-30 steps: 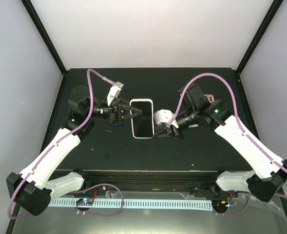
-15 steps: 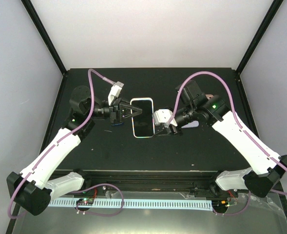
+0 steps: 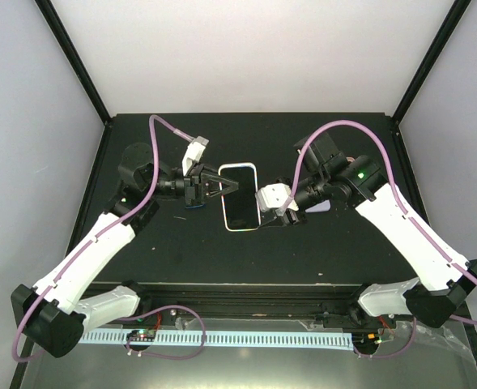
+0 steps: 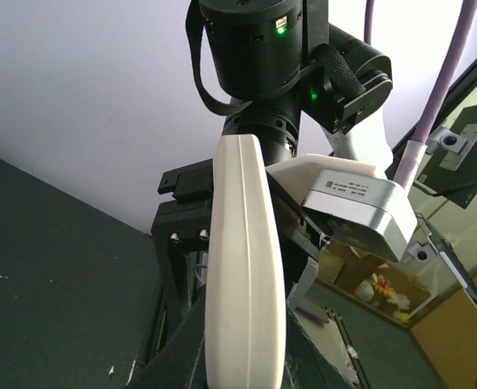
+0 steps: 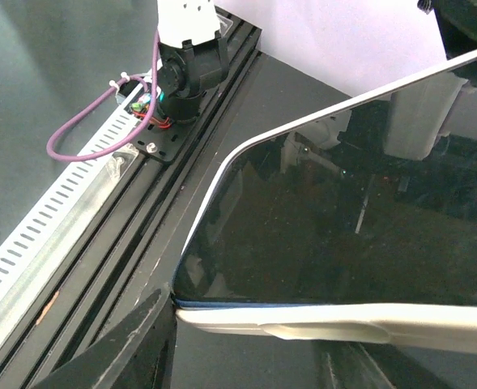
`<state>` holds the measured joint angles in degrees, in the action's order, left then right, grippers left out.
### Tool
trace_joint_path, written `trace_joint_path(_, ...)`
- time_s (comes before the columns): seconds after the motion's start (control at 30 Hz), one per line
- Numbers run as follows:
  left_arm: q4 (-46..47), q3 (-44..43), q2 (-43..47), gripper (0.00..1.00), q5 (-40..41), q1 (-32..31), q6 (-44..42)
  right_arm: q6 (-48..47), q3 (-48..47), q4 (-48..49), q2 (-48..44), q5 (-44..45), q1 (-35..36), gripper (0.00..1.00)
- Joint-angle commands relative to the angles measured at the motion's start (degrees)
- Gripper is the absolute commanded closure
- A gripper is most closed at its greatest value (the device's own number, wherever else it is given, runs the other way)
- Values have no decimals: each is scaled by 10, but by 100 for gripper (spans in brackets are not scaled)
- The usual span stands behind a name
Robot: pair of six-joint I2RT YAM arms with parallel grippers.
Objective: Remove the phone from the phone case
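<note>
In the left wrist view the phone case (image 4: 244, 275) is cut off below; in the right, the phone (image 5: 343, 243) rightward.

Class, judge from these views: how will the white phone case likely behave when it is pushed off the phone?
Probably flexes: the phone case looks thin and matte. The phone seems rigid, its glossy glass likely slippery.

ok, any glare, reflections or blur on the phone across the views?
Right wrist: the phone screen acts as a mirror, with reflections all over it and sharp edges. Left wrist: the white case is seen edge-on at close range against a bright wall, with no motion blur. Top external: even light, the screen is plain dark with no glare.
</note>
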<state>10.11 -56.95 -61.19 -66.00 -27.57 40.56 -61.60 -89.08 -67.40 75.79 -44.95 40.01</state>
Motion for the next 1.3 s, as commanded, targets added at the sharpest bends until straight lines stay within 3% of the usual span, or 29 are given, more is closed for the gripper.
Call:
trace_joint_path(0.0, -16, -33, 14, 98, -97, -26, 51, -32, -7, 44, 0, 62, -19, 53)
trace_joint_path(0.53, -4, -44, -7, 99, -106, -26, 69, 36, 57, 143, -33, 110, -20, 55)
trace_joint_path(0.67, -47, -55, 11, 99, -73, -24, 11, 105, 96, 167, -57, 73, -20, 51)
trace_joint_path(0.77, -109, -55, 51, 98, 27, -23, -78, 192, 148, 187, -82, -23, -20, 47)
trace_joint_path(0.93, -74, 14, 133, 98, 160, -23, -124, 286, 200, 207, -109, -127, -20, 46)
trace_joint_path(1.27, -4, 63, 136, 98, 139, -20, -82, 309, 182, 177, -100, -154, -20, 54)
